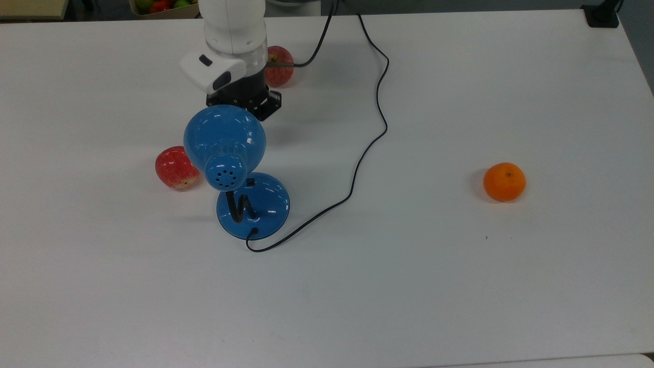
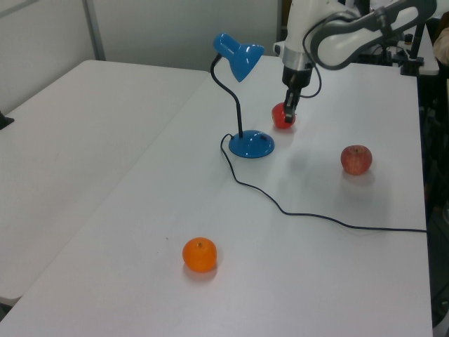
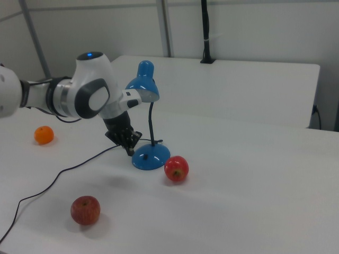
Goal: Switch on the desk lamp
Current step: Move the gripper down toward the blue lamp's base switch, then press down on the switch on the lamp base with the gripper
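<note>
A glossy blue desk lamp (image 1: 232, 163) is found standing upright on a white worktop (image 1: 460, 286), its round base (image 2: 251, 144) flat on the surface and its black bendy neck (image 2: 229, 98) rising to a dome shade (image 3: 142, 87) with vent holes at the crown. A black cord (image 1: 368, 143) is seen leaving the base and running in loose curves across the worktop to its far edge in the top view.

The arm's hand (image 2: 288, 117) is held above the worktop, pointed downward, near the lamp's shade and close to the base in the right view (image 3: 128, 148). Its fingers are together.

A bright red apple (image 1: 176, 167) is noted just beside the lamp base, at the top view's left. A second, duller red apple (image 1: 279, 66) lies farther off, partly covered by the arm in the top view. An orange (image 1: 504, 181) is recorded well apart from the lamp, at the top view's right.
</note>
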Controlling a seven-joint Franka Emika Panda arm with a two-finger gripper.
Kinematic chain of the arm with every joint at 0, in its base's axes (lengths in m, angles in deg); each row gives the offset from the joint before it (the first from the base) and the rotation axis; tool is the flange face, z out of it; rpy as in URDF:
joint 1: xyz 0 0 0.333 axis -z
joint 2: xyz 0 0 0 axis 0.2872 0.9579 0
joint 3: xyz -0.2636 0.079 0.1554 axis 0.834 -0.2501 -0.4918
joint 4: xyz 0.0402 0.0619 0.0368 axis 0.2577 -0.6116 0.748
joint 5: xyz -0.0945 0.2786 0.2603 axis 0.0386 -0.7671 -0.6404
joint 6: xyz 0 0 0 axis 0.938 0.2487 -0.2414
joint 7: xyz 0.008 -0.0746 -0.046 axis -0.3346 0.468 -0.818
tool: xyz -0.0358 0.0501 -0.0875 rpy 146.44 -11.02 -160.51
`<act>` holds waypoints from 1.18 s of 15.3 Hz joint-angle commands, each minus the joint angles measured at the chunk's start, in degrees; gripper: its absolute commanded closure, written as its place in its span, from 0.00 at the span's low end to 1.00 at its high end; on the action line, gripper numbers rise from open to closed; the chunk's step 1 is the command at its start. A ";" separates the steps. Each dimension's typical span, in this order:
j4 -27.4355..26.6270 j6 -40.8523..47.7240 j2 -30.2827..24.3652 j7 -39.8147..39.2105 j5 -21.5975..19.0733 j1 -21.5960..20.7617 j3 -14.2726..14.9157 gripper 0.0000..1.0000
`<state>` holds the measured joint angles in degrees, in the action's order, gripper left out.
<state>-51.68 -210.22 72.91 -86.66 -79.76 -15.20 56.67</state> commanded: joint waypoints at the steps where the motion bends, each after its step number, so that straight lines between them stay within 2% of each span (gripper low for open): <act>1: -0.27 -9.27 3.62 -0.93 -0.89 0.09 0.35 1.00; 8: 0.35 -18.07 6.70 -0.93 -0.18 0.18 0.44 1.00; 18: 1.14 -20.10 9.16 -1.02 0.43 0.09 0.44 1.00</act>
<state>-51.10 -228.55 80.96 -86.66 -79.69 -14.78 56.67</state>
